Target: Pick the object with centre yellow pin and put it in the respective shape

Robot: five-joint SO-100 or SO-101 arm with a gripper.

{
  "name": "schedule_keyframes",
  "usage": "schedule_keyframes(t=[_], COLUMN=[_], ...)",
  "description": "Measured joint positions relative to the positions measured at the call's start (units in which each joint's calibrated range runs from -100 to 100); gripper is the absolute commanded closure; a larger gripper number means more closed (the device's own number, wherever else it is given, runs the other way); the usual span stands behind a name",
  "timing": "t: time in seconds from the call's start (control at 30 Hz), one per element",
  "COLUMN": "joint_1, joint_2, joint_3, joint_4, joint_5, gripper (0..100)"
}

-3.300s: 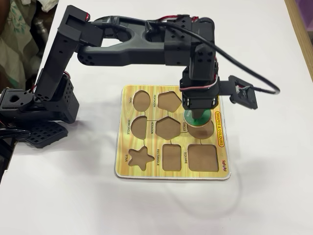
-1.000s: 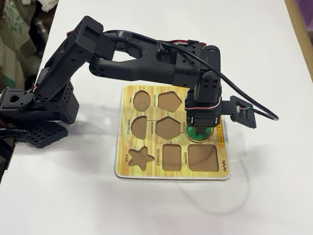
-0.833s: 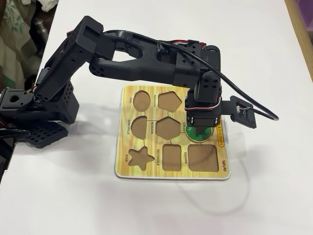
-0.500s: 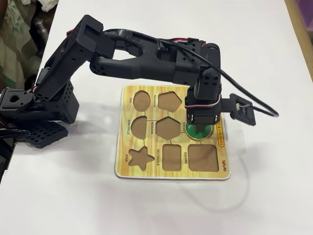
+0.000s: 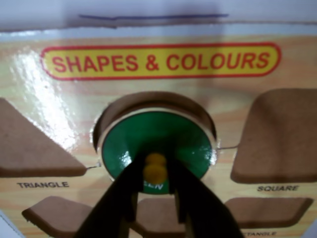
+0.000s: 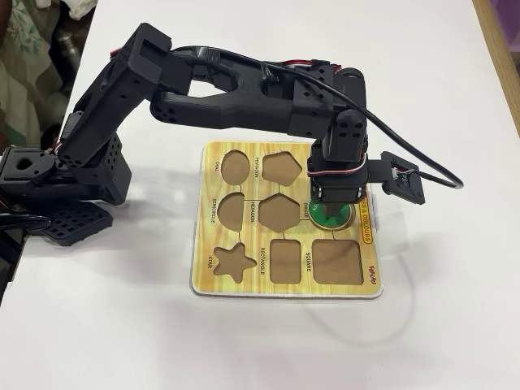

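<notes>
In the wrist view the green disc (image 5: 158, 134) with its yellow knob (image 5: 155, 167) is held just over the round cut-out (image 5: 148, 99) of the yellow puzzle board (image 5: 64, 114). A brown crescent of the hole shows along the disc's far edge. My gripper (image 5: 155, 166) reaches in from the bottom edge, its two dark fingers (image 5: 126, 188) close against both sides of the knob. In the fixed view the gripper (image 6: 329, 213) points straight down over the disc (image 6: 333, 221), at the right side of the board (image 6: 213, 151).
The other cut-outs are bare brown: a square (image 6: 336, 262), a rectangle (image 6: 285, 261), a star (image 6: 233, 262), a hexagon (image 6: 279, 213), a pentagon (image 6: 281, 167), an oval (image 6: 235, 166) and a semicircle (image 6: 231, 210). The arm's base (image 6: 57, 187) stands left of the board. White table lies all around.
Since 3.3 s ago the gripper has come down with the disc, which went from tilted over the round cut-out to nearly level over it. In the last half second the wrist shifted slightly.
</notes>
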Motion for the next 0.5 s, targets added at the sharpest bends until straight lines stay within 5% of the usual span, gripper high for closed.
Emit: schedule_keyframes(t=[0.5], joint_1=[0.00], joint_2=[0.00], joint_3=[0.09], joint_4=[-3.86], joint_5=[0.05], gripper=[99])
